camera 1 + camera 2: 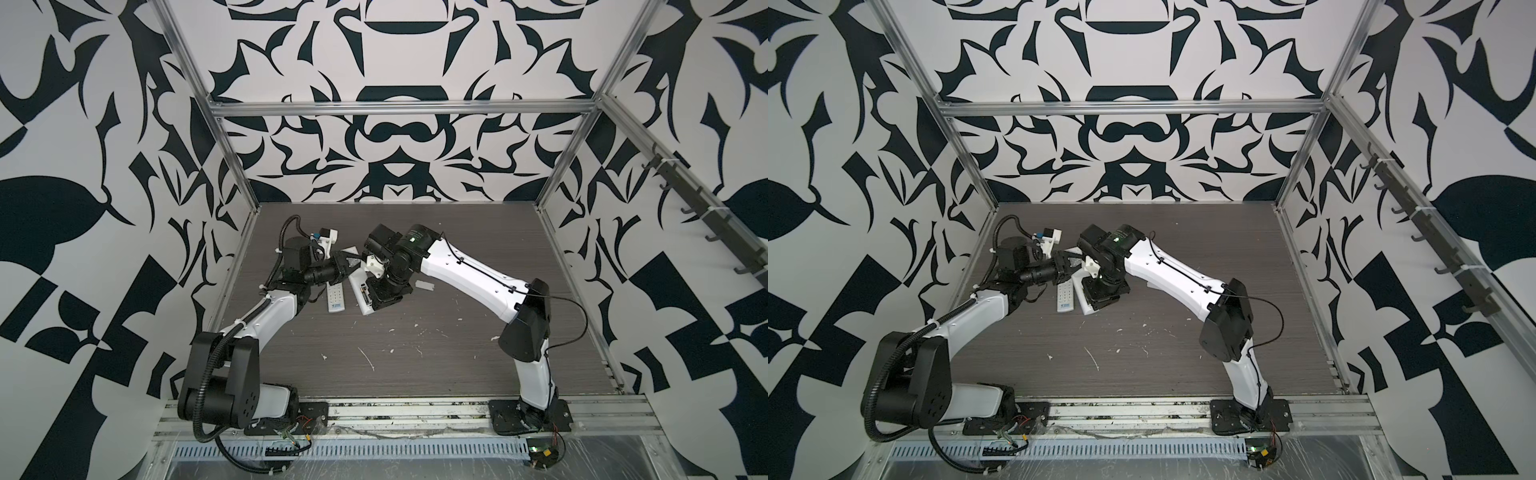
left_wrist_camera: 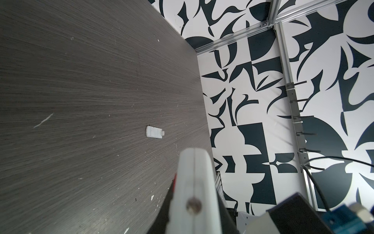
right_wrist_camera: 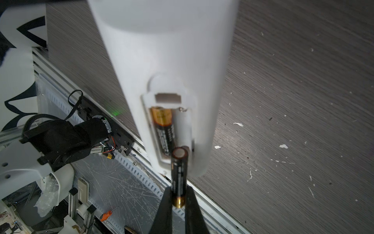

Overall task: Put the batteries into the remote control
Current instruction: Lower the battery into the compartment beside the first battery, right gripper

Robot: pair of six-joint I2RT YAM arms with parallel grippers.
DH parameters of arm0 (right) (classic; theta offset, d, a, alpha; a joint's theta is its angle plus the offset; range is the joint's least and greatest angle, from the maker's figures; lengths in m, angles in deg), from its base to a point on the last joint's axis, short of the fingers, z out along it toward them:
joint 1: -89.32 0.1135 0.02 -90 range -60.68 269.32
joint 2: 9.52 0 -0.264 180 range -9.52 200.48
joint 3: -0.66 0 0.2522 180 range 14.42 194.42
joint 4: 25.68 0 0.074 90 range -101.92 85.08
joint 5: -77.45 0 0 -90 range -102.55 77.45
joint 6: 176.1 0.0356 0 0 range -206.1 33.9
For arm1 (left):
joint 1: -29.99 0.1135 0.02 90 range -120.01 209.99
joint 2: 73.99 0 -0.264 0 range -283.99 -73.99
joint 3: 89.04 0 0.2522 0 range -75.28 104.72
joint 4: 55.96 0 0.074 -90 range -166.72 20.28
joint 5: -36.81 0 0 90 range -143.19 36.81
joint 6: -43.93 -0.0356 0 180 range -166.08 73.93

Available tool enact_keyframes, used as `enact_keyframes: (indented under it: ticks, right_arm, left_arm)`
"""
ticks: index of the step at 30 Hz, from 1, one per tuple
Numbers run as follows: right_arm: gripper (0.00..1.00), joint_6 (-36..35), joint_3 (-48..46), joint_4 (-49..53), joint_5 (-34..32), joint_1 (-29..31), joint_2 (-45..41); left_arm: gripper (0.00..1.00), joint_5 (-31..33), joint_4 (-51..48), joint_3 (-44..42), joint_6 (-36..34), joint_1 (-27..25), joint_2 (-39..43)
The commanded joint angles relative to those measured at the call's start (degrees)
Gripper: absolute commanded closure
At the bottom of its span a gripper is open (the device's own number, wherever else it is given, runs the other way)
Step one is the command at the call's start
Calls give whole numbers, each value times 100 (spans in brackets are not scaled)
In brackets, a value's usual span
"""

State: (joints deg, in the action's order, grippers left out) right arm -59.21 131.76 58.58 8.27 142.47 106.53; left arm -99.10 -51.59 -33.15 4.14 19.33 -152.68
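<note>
The white remote control shows its back in the right wrist view, with the battery bay uncovered. One battery lies in one slot and the slot beside it is bare. My right gripper is shut on a second battery, whose free end touches the bare slot's near end. In both top views my left gripper is shut on the far end of this remote. The left wrist view shows that remote edge-on between dark jaws.
A second remote lies buttons-up just left of the held one. A small white battery cover rests on the dark table to the right, also seen in the left wrist view. White scraps dot the table's front half.
</note>
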Motion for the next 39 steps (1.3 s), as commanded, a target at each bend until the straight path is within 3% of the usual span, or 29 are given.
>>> enact_keyframes:
  ticks: [1, 20, 39]
  right_arm:
    - [100, -9, 259, 4, 78, 23, -50]
    - [99, 1, 542, 72, 45, -46, 194]
    - [66, -217, 1356, 703, -422, -42, 357]
  left_arm:
    - [100, -113, 110, 27, -34, -40, 128]
    - [100, -137, 427, -51, 163, -189, 139]
    - [100, -356, 1346, -80, 779, -191, -138]
